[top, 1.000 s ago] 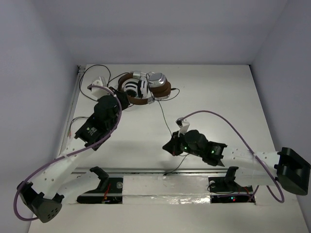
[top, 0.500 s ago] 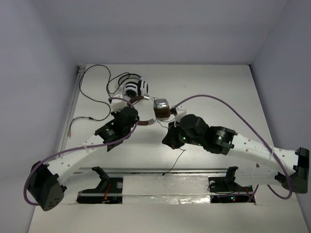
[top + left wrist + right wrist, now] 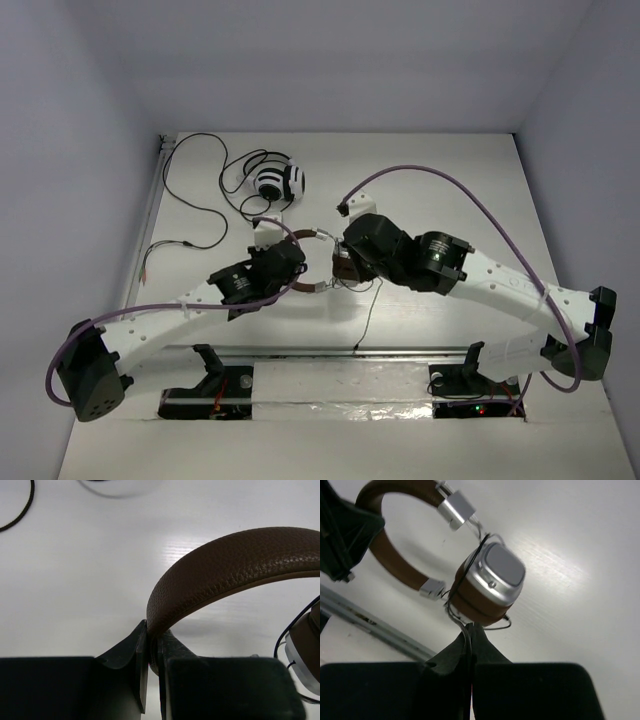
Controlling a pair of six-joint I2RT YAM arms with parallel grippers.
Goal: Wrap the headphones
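Presently the right gripper is closed on the thin black cable. The headphones hang mid-table, with the silver earcup on their right side. Their headband arcs toward 10 o'clock, where the left gripper clamps it.

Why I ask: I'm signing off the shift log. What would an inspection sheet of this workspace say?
Surface: white table, matte, no spills seen.
Job's things: headphones held between both arms, near mid-table.
Clutter: striped headphones at the far left.
Grippers: left pincer shut on the brown headband; right pincer shut on the thin black cable.
Cables: that cable loops round the silver earcup and trails toward the near edge; a loose black lead lies far left.
Surroundings: plain grey walls; metal rail along the near edge.
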